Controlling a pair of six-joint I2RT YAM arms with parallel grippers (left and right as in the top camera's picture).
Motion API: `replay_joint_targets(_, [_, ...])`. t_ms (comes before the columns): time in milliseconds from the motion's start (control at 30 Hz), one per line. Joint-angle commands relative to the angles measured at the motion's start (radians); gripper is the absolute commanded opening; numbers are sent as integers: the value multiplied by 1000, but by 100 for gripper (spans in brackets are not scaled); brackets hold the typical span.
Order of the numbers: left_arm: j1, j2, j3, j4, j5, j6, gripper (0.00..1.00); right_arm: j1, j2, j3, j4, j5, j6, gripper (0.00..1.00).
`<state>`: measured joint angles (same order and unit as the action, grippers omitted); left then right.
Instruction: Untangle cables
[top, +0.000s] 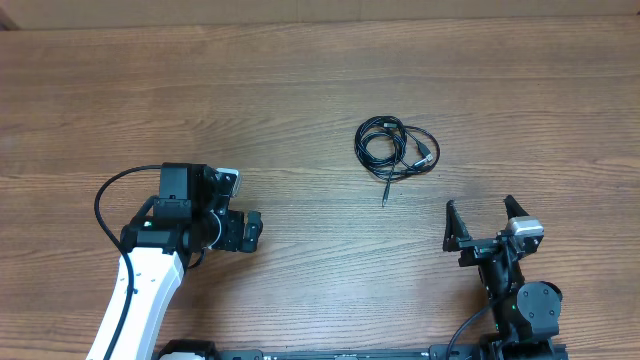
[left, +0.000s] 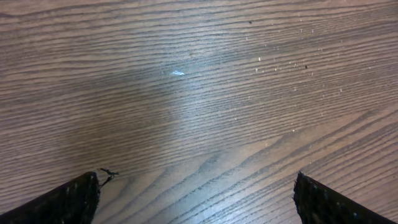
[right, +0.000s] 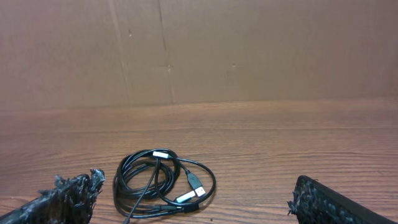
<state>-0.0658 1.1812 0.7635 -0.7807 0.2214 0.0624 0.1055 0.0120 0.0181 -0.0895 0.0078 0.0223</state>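
The cables (top: 390, 127) lie in one small tangled coil right of the table's middle, with a thin straight end (top: 385, 195) trailing toward the front. In the right wrist view the coil (right: 146, 186) lies ahead and slightly left, showing a silver-tipped USB plug (right: 194, 181). My right gripper (top: 482, 218) stands open in front of the coil and to its right, with nothing between its fingers (right: 198, 183). My left gripper (top: 255, 230) is open far to the left, over bare wood (left: 196, 180), and the cables are out of its view.
The wooden table (top: 300, 80) spreads all round the coil. A brown cardboard wall (right: 199, 50) stands along the far edge. The left arm's own thick black cable (top: 100, 200) loops beside its white link.
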Motion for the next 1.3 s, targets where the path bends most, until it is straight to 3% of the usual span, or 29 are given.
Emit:
replay_joint_targets(0, [-7,1,40,-9,15,5,99,-3,-9,-10,6,9,-5,100])
replay_joint_targets(400, [-7,1,73,-35,15,-60,99,-3,-9,-10,6,9,-5,100])
replay_joint_targets(1267, [-7,2,73,-34,4,-58,100,-3,-9,-10,6,9,-5,100])
